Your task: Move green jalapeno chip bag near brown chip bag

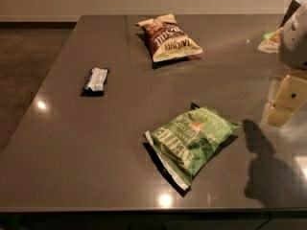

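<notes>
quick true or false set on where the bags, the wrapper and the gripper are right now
1. The green jalapeno chip bag lies on the table near its front edge. True.
2. The brown chip bag touches the green bag. False: they lie well apart, with the brown bag toward the far side.
3. The gripper holds the green bag. False: it hangs at the right edge of the view, apart from that bag.
4. A small dark bar wrapper lies left of both bags in the view. True.
</notes>
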Action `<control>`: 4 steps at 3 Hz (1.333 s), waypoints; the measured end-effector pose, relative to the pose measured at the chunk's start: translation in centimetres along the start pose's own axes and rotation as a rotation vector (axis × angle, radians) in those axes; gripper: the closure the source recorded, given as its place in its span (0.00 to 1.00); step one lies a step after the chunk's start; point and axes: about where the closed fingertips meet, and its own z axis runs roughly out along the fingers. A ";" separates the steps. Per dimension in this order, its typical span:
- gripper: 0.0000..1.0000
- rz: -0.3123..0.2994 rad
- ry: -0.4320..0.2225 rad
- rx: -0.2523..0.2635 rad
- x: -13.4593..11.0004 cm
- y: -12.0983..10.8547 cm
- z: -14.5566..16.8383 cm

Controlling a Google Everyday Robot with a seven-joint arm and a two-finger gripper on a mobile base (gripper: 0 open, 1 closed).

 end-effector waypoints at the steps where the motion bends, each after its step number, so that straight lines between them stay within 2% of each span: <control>1: 0.00 -0.069 -0.012 -0.034 -1.7 0.3 2.3; 3: 0.00 -0.221 -0.022 -0.113 -3.7 3.1 6.8; 4: 0.00 -0.277 -0.033 -0.151 -4.4 4.4 9.0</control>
